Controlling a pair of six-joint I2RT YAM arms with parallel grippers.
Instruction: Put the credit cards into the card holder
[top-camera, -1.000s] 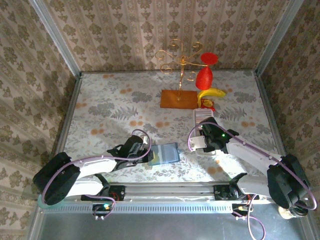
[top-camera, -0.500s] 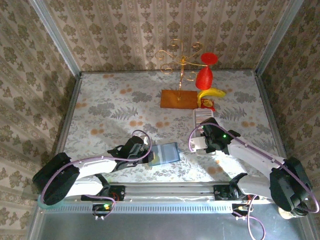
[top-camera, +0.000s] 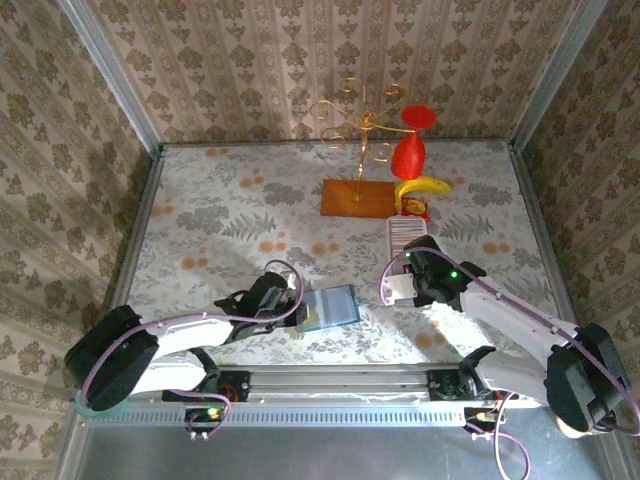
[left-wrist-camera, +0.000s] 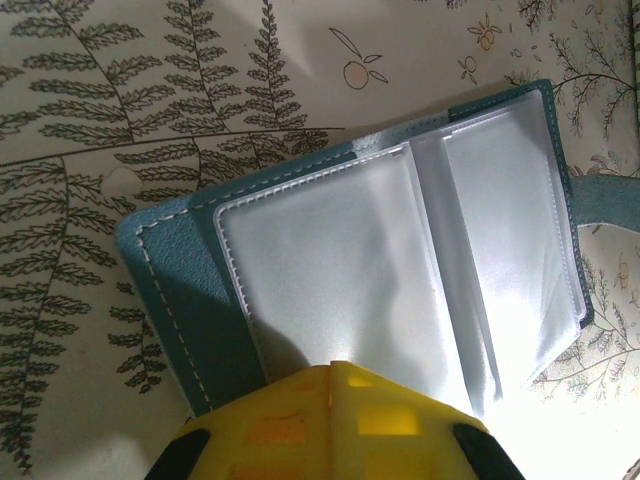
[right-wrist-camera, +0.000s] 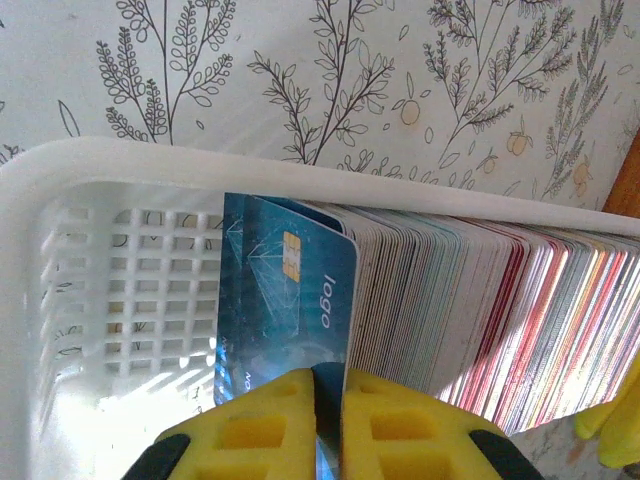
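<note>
Cards fill the white slotted plastic tray (right-wrist-camera: 100, 180) right in front of your right tool (right-wrist-camera: 330, 385). They are thin plastic credit cards (right-wrist-camera: 480, 310) in white, pink, red and blue, packed upright on edge in a tight row. Your right tool is closed narrow on the front one, a blue credit card (right-wrist-camera: 285, 290) with a chip and the word "logo". Its two yellow fingers (right-wrist-camera: 250, 430) pinch the card's near edge. The rest of the row runs off to the tool's right, and the tray's grid wall stands to its left. From above, your right tool (top-camera: 400, 285) sits over the near end of the tray (top-camera: 400, 228).

Just ahead of your left tool (left-wrist-camera: 330, 400), the teal-blue, stitched, book-style card holder (left-wrist-camera: 190, 330) lies open flat on the fern-patterned counter (left-wrist-camera: 100, 100). Its clear plastic sleeves (left-wrist-camera: 340, 270) face up, and its small clasp tab (left-wrist-camera: 605, 195) sticks out on the tool's far right. The tool's yellow tip lies over the near edge of the sleeves. It is closed, but you cannot tell here whether it grips anything.

From above, the card holder (top-camera: 330, 307) lies just beside your left tool (top-camera: 290, 308), between the two tools and apart from the right one.
</note>
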